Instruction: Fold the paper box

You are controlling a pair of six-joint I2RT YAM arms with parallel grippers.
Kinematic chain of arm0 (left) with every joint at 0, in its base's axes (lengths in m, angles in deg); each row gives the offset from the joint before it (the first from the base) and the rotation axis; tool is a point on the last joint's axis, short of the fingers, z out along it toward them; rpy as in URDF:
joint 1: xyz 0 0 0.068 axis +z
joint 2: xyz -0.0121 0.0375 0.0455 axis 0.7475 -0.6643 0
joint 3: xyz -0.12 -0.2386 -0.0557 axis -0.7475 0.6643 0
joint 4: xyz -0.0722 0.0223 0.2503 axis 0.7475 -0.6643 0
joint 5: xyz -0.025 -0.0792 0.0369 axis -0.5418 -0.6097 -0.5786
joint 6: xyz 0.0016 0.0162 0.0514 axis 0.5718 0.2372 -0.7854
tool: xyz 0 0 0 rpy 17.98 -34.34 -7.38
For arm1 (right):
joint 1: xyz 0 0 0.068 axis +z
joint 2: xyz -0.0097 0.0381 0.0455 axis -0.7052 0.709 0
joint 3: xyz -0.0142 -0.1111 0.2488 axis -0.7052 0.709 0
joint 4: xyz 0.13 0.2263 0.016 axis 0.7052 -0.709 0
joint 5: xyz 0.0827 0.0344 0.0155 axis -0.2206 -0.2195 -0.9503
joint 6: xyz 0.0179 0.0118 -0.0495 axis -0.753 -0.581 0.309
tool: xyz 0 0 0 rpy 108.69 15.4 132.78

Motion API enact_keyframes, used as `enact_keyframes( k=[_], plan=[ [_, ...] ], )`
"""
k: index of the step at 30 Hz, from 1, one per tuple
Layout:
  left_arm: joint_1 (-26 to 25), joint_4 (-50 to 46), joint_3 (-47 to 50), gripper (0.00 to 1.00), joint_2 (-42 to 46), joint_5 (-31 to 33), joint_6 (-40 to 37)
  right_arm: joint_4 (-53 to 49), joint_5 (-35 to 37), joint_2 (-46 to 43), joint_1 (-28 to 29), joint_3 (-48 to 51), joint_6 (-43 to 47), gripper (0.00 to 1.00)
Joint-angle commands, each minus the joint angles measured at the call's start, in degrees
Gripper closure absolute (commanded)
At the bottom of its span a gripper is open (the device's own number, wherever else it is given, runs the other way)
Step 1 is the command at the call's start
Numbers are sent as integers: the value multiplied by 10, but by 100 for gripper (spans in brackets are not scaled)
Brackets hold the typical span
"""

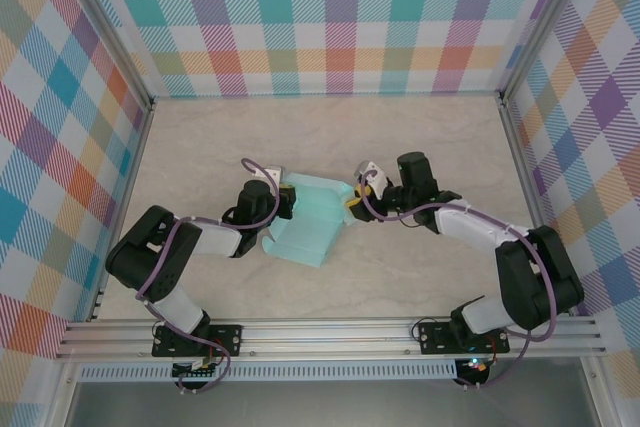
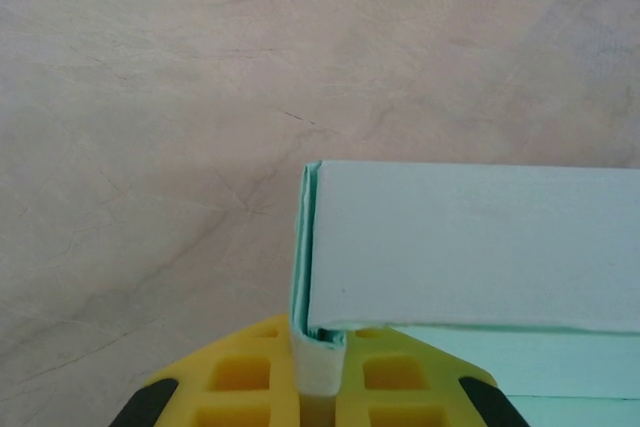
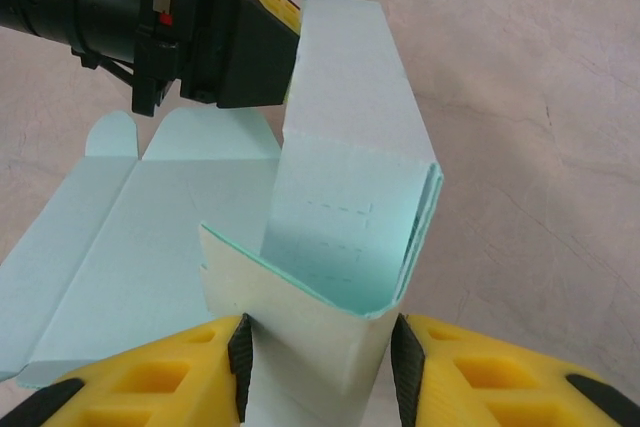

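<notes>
L pincer (image 2: 320, 362) clamped on paper box (image 1: 305, 235) raised wall; R pincer (image 3: 318, 352) clamped on its other folded end, mid-bench (image 1: 420, 137). Step: standing walls up. Next prob needs crease pressed w/o tearing.

We see the paper box (image 1: 305, 232) (image 2: 470, 247) (image 3: 340, 147) as a plain sheet of thin, pale mint-aqua die-cut card, only partly folded. Its broad panel lies flat near the middle of the tabletop (image 1: 420, 137), with two rounded tabs along one edge. The strip at its far side is lifted off the tabletop and stands as an upright wall, doubled over on itself. One end of that wall is pinched edge-on in the left tool (image 1: 288, 197) (image 2: 320, 357). The other end curls into a loose rounded fold between the pads of the right tool (image 1: 352, 199) (image 3: 320, 347). Faint dashed crease lines mark the raised strip.
</notes>
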Motion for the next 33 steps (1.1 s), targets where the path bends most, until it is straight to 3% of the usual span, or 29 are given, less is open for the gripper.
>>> enact_keyframes(
  k=[1,9,20,25,33],
  plan=[
    [2,19,-18,94,-6,-25,16,17,0,15,21,-22,-8,57],
    [2,18,-17,93,-11,-15,25,47,61,43,46,-31,-68,56],
    [-6,18,-2,94,-7,42,54,128,278,63,103,-18,-216,53],
    [-13,30,4,93,-11,51,48,136,311,88,117,-34,-228,56],
    [-19,36,22,94,3,55,18,108,317,92,106,-52,-151,59]
  ],
)
